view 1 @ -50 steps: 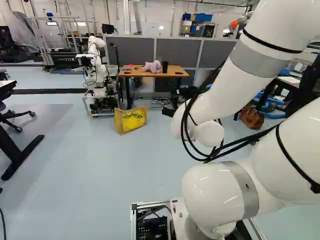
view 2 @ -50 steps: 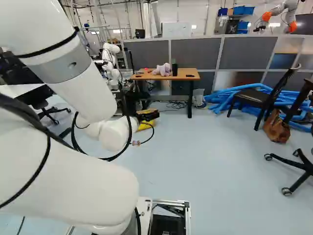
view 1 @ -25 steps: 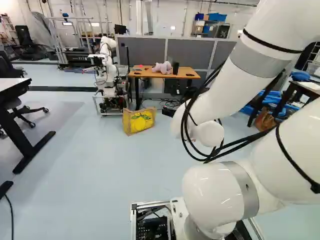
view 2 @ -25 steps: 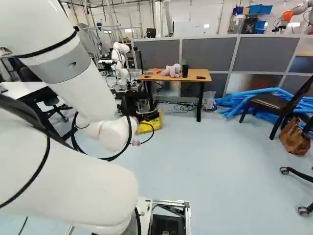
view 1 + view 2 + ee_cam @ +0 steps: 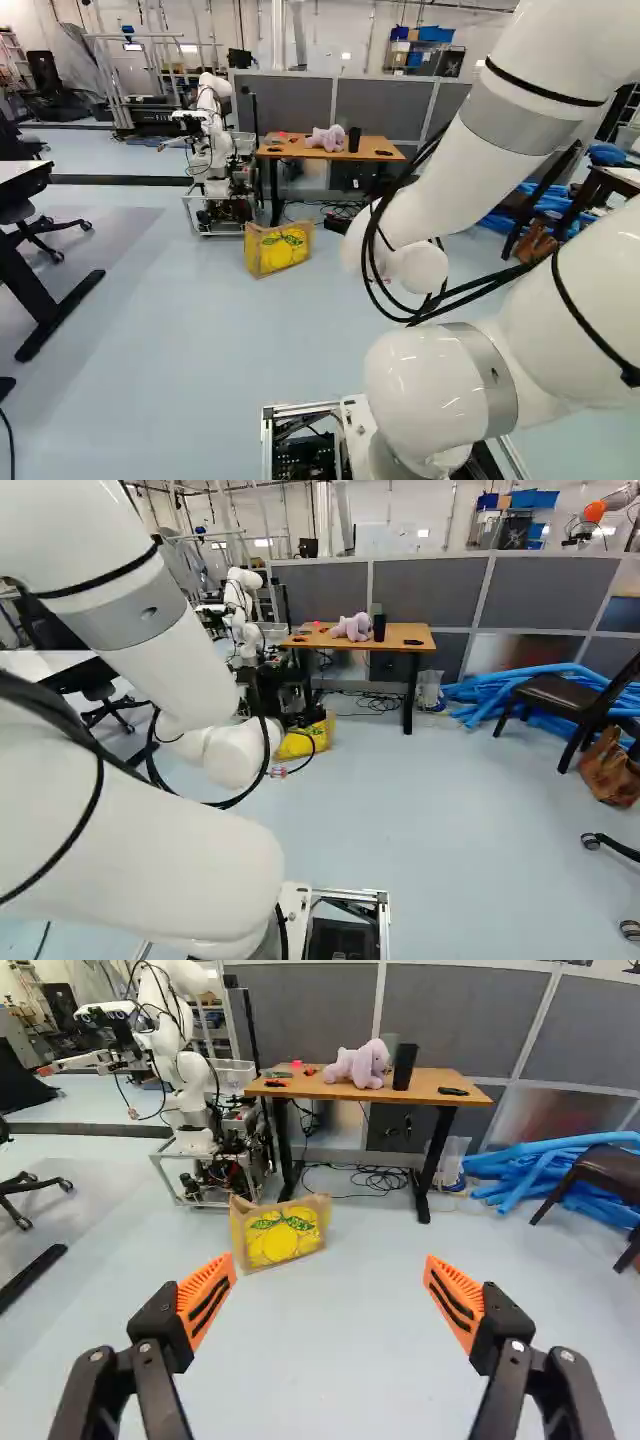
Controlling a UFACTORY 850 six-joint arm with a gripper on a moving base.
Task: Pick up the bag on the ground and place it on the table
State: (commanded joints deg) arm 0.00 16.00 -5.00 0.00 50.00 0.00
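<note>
The pale floor (image 5: 330, 1360) runs ahead of me to a grey partition (image 5: 460, 1020). My one arm (image 5: 520, 130) reaches out over it, so no other arm of mine competes for the job. Short of the partition stands the wooden table (image 5: 430, 1097), where I must end up, and left of it another robot (image 5: 190, 1080) on its cart.

The yellow bag (image 5: 285, 1240) stands upright on the floor, just in front of that cart and the table's left leg. It lies well ahead of my claw (image 5: 330, 1262), lower down and left of its middle line. Its broad lemon face looks towards me; its long axis runs mostly crosswise, left end a little nearer. My orange pads (image 5: 205, 1298) stand wide apart, nothing between them, and spread along that same crosswise line. I judge I must drive closer, drop, and roll the wrist to pinch the thin top.

Compared with a second ago, my base has turned left and edged forward: the scene sits further right, the bag looks larger. My arm holds the same pose on its joint.
</note>
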